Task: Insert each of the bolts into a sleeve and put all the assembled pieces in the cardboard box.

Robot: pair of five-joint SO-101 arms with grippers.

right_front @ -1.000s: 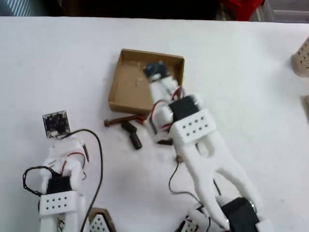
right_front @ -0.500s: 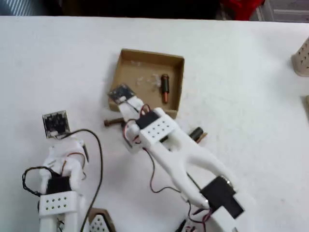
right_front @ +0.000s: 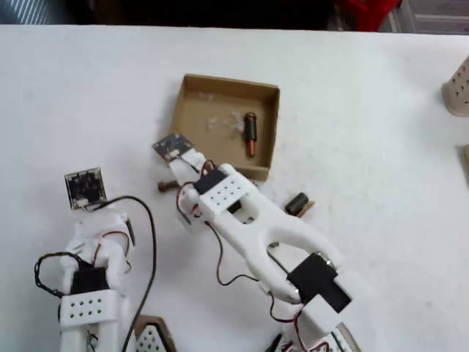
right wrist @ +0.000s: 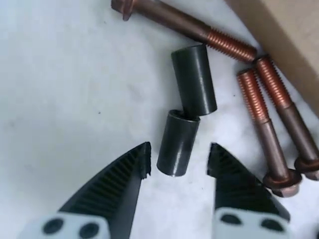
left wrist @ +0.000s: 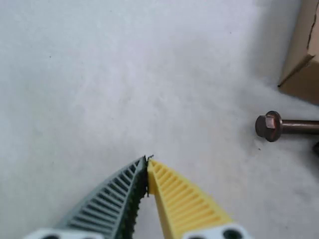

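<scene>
White table, perforated beige block

The tabletop is looked down on steeply from a fixed high camera set above its near edge, far enough off that most of its surface and the whole cardboard box are taken in. The left wrist view is taken low and close over the left gripper, aimed toward the box's near left corner. The right wrist view is taken from closer still, almost straight down past the right gripper. A bolt lying off that corner, and the box wall, are shared by all three views.
</scene>
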